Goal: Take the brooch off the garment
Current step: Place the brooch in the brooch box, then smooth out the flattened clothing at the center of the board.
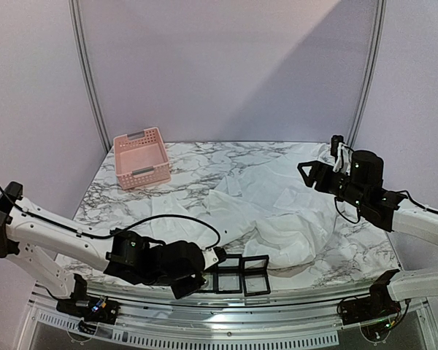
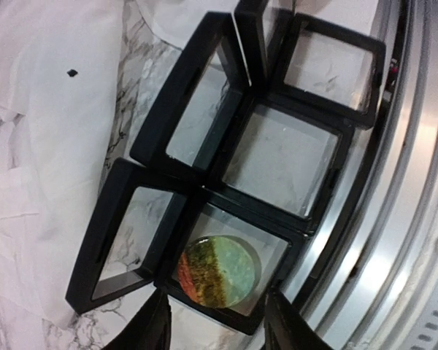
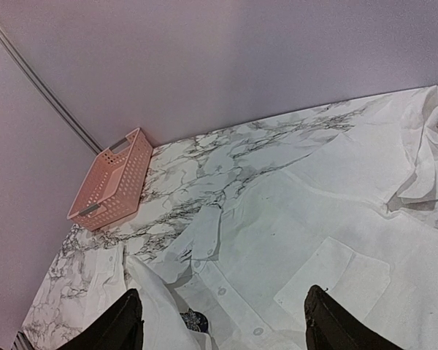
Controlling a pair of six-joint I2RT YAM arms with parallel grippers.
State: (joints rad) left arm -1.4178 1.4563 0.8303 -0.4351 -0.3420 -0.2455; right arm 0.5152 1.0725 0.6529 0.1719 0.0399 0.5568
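The garment (image 1: 277,211) is a big wrinkled white shirt spread over the marble table, its button placket and pocket showing in the right wrist view (image 3: 314,240). A round green and orange brooch (image 2: 219,271) lies flat in the nearest of several open black display boxes (image 2: 277,157). Just short of it, my left gripper (image 2: 219,332) is open, its fingers (image 2: 155,328) on either side of that box's near edge and holding nothing. My right gripper (image 1: 304,171) hangs open high above the shirt's right side. A small dark blue patterned piece (image 3: 196,321) peeks out by a fold.
The black boxes (image 1: 239,273) sit at the table's near edge beside the metal rail (image 2: 416,182). A pink perforated basket (image 1: 141,157) stands at the back left, off the shirt. A tiny dark speck (image 2: 71,73) marks the fabric beside the boxes.
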